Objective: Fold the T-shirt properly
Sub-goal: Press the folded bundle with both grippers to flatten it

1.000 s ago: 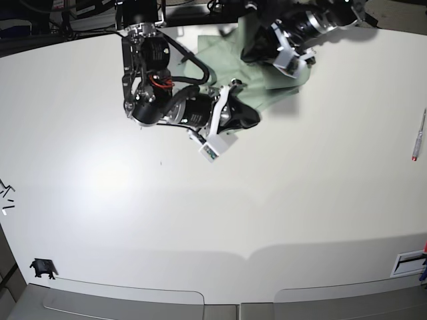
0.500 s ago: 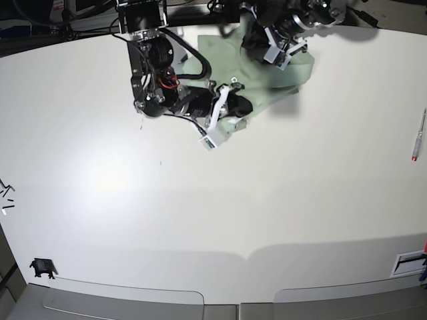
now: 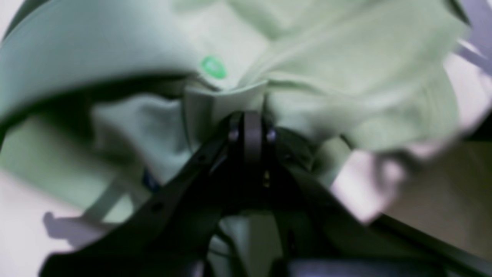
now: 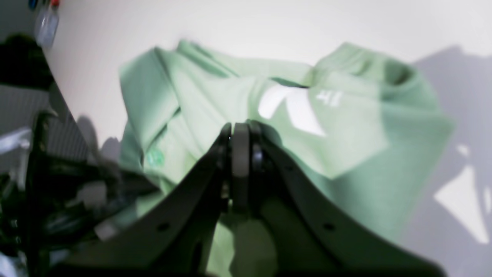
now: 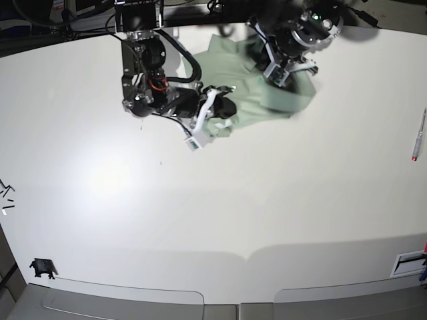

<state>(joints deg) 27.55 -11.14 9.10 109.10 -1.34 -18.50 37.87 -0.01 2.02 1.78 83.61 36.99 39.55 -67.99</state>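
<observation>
The pale green T-shirt (image 5: 253, 100) lies bunched at the far middle of the white table (image 5: 267, 200). In the base view my right gripper (image 5: 225, 112) is at the shirt's near left edge. My left gripper (image 5: 273, 67) is over its far right part. The left wrist view shows the left gripper (image 3: 248, 115) shut on a raised fold of the T-shirt (image 3: 346, 77), beside a green button (image 3: 213, 67). In the right wrist view the right gripper (image 4: 240, 129) is shut on the near edge of the T-shirt (image 4: 365, 134), whose white print (image 4: 292, 107) faces up.
A pen (image 5: 418, 137) lies at the table's right edge. A small black object (image 5: 42, 268) sits near the front left corner, and a few small black bits (image 5: 7, 197) lie at the left edge. A white label (image 5: 408, 263) is at the front right.
Both arms have shifted and carried the shirt with them. The right gripper and the shirt's near edge have moved left. The cloth has been pulled into a new shape.
</observation>
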